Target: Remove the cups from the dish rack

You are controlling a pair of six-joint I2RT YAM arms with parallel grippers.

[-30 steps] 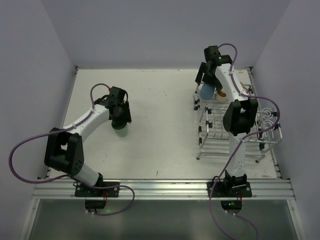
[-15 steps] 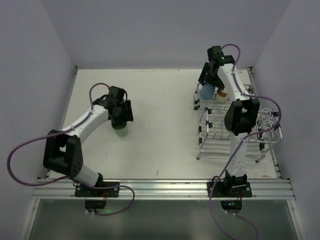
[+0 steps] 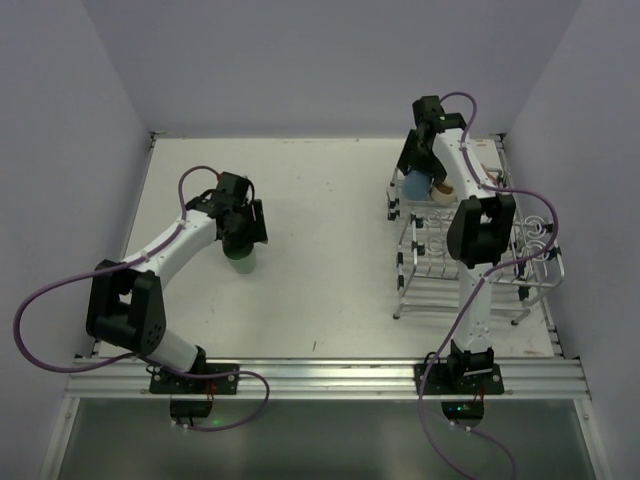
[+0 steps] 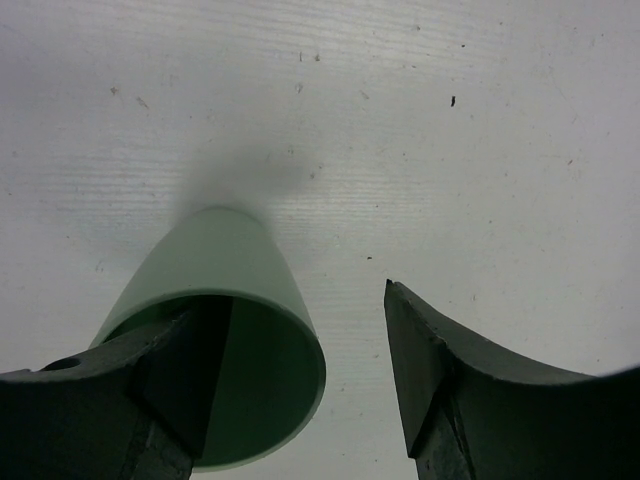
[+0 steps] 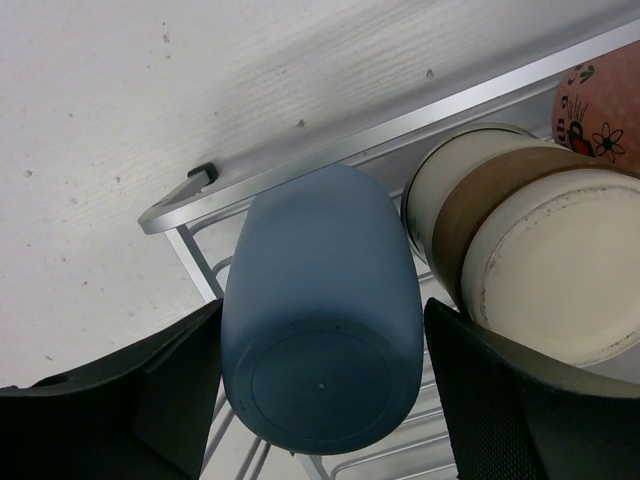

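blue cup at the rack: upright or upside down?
Upside down: in the right wrist view the blue cup shows its closed base to the camera, over the dish rack corner.

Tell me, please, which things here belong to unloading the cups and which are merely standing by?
Job: silver wire dish rack; upside-down light blue cup in the right gripper; cream-tan cup and patterned salmon-pink cup beside it; pale green cup at the open left gripper.
Bystanders: white table; aluminium rail along the near edge.

Left pincer (image 4: 300,300) gapes — right pincer (image 5: 322,310) clamped.
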